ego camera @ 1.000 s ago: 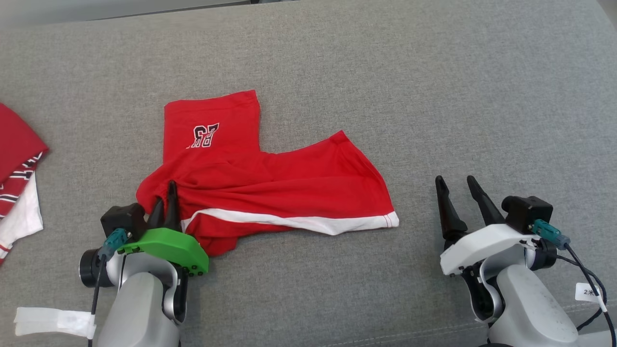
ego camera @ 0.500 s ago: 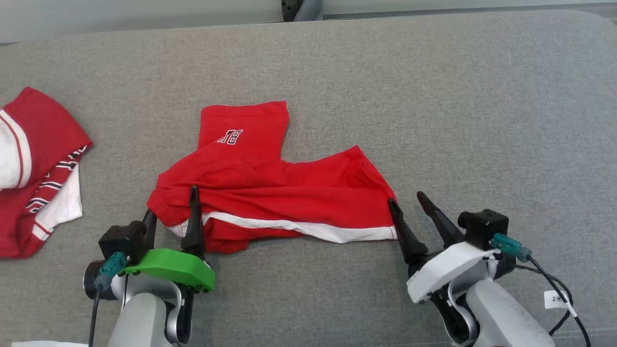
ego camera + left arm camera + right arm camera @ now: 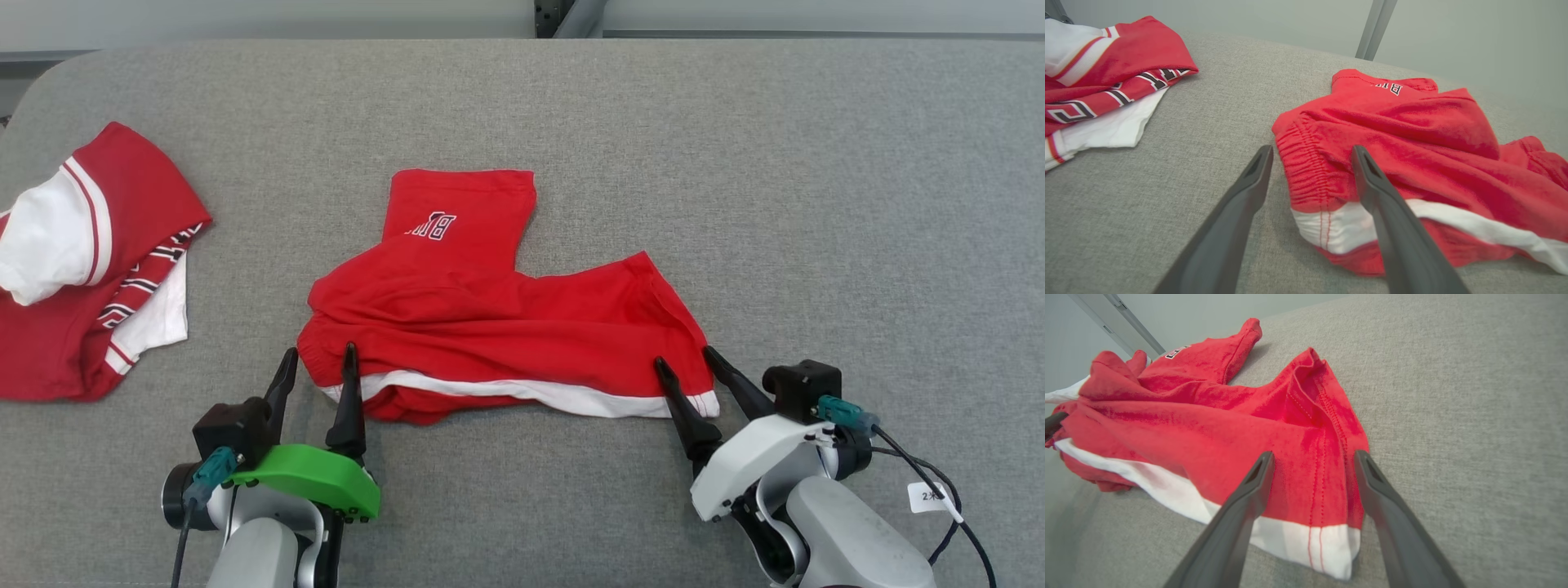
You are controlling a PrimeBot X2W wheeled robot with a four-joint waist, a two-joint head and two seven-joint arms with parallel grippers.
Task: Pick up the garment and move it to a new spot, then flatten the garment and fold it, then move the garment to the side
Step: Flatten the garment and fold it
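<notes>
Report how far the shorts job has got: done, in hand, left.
Done: nothing clearly; the red fabric shorts with a white band lie rumpled and unfolded on the grey fabric surface. In hand: the left tool and right tool, both open, straddle the two near corners, not gripping. Left: grasping, flattening, folding, moving it aside.

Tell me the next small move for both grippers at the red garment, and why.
Probably close only the right gripper on the cloth and keep the left open. The left gripper stands open astride the gathered near corner of the red garment, the right gripper open astride its other near corner by the white band. Neither grips fabric yet; holding the right-hand corner would let it be lifted.
</notes>
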